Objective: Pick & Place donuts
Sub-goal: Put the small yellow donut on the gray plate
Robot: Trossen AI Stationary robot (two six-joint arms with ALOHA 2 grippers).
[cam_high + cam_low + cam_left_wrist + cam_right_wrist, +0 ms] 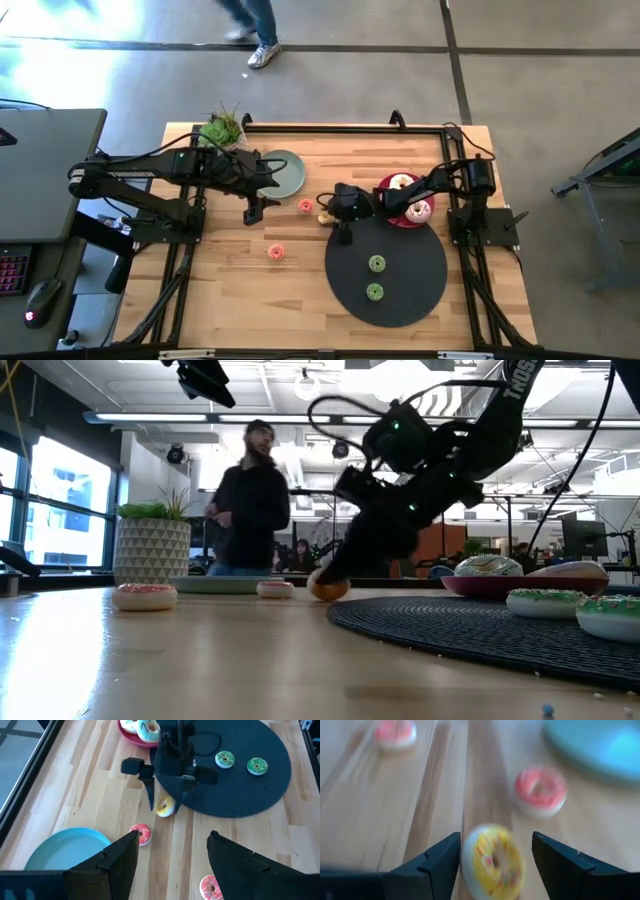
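My right gripper is open, low over the wood just left of the dark mat. The small yellow donut sits between its fingers. The red donut and the salmon pink donut lie flat on the wood. Two green donuts rest on the mat. Larger donuts sit on the pink plate. My left gripper is open and hovers beside the sage-green plate. My right gripper has the yellow donut between its open fingers, which slant down from the right. One finger lies against the donut's rim; the other finger stands clear of it. The donut is tilted, its face toward the wrist camera, its lower edge hidden.
A potted plant stands at the table's far left corner. A person stands beyond the far edge. Bare wood lies toward the near edge, left of the dark round mat.
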